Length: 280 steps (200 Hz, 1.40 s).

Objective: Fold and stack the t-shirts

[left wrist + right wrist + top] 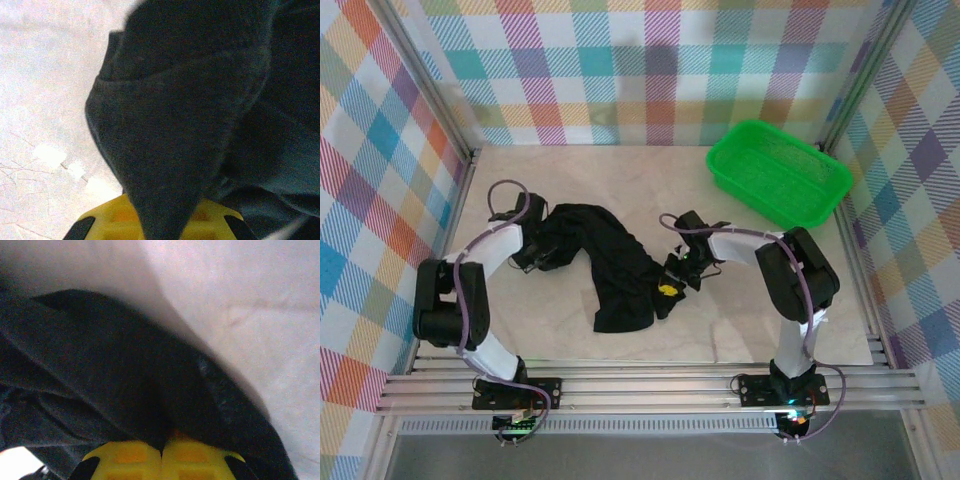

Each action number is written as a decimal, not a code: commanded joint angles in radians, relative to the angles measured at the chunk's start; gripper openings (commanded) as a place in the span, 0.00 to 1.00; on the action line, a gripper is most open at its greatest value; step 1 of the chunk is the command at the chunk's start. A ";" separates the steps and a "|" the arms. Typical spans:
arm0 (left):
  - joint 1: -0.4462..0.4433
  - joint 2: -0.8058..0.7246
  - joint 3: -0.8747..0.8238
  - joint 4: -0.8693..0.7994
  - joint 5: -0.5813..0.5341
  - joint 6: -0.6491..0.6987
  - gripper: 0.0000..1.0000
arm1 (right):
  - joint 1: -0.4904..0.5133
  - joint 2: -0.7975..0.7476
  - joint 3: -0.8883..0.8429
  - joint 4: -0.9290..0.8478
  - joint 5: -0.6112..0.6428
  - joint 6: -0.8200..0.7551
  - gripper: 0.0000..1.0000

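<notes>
Left gripper point(167, 222) pinches a fold of the 1 black t-shirt point(615, 265) at its left end. Right gripper point(162, 457) has its 2 yellow pads point(130, 462) pressed together on cloth at the right edge. Crumpled, the t-shirt lies mid-table point(740, 325), well apart from the green basket point(778, 170).

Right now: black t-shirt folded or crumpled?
Crumpled, not folded. The t-shirt lies on the table as a twisted, bunched band; the left gripper and right gripper each have jaws shut on it.
</notes>
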 commanded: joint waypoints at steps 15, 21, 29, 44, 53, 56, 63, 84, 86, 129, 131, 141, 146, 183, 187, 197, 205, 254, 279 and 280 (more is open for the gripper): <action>0.009 -0.207 0.099 -0.037 -0.021 0.016 0.00 | -0.064 -0.182 0.168 -0.106 0.280 -0.150 0.00; 0.008 -0.229 0.111 -0.027 -0.018 0.013 0.00 | -0.087 -0.206 0.200 -0.118 0.296 -0.171 0.00; 0.008 -0.255 0.126 -0.013 -0.008 0.006 0.00 | -0.116 -0.233 0.243 -0.133 0.308 -0.199 0.00; 0.009 -0.290 0.160 0.011 0.007 -0.003 0.00 | -0.166 -0.271 0.336 -0.165 0.340 -0.246 0.00; 0.009 -0.311 0.183 0.029 0.012 -0.010 0.00 | -0.192 -0.291 0.386 -0.169 0.355 -0.274 0.00; 0.009 -0.320 0.189 0.035 0.012 -0.011 0.00 | -0.201 -0.298 0.404 -0.170 0.359 -0.280 0.00; 0.009 -0.337 0.204 0.053 0.012 -0.016 0.00 | -0.220 -0.310 0.444 -0.172 0.365 -0.295 0.00; 0.008 -0.387 0.242 0.099 0.009 -0.026 0.00 | -0.257 -0.350 0.543 -0.162 0.396 -0.335 0.00; 0.008 -0.393 0.244 0.104 0.010 -0.027 0.00 | -0.258 -0.353 0.550 -0.159 0.396 -0.340 0.00; 0.008 -0.511 0.253 0.158 -0.007 -0.052 0.00 | -0.270 -0.522 0.515 0.007 0.479 -0.419 0.00; 0.009 -0.518 0.250 0.159 -0.009 -0.051 0.00 | -0.271 -0.532 0.510 0.015 0.483 -0.420 0.00; 0.008 -0.550 0.245 0.160 -0.019 -0.056 0.00 | -0.271 -0.575 0.491 0.042 0.510 -0.424 0.00; 0.009 -0.566 0.242 0.162 -0.024 -0.057 0.00 | -0.270 -0.596 0.480 0.056 0.523 -0.422 0.00; 0.009 -0.640 0.226 0.169 -0.045 -0.069 0.00 | -0.271 -0.699 0.416 0.137 0.599 -0.435 0.00; 0.010 -0.641 0.223 0.169 -0.046 -0.070 0.00 | -0.271 -0.696 0.416 0.136 0.601 -0.439 0.00; 0.010 -0.632 0.217 0.168 -0.051 -0.072 0.00 | -0.272 -0.681 0.404 0.139 0.605 -0.448 0.00; 0.010 -0.613 0.207 0.164 -0.051 -0.078 0.00 | -0.275 -0.659 0.396 0.137 0.605 -0.440 0.00; 0.104 -0.298 0.115 0.077 0.009 -0.080 0.13 | -0.301 -0.323 0.415 0.035 0.465 -0.364 0.09; 0.207 -0.053 0.203 -0.064 0.152 -0.069 0.56 | -0.334 -0.088 0.561 -0.179 0.365 -0.320 0.38; 0.207 -0.050 0.209 -0.073 0.145 -0.066 0.57 | -0.334 -0.084 0.562 -0.183 0.364 -0.320 0.39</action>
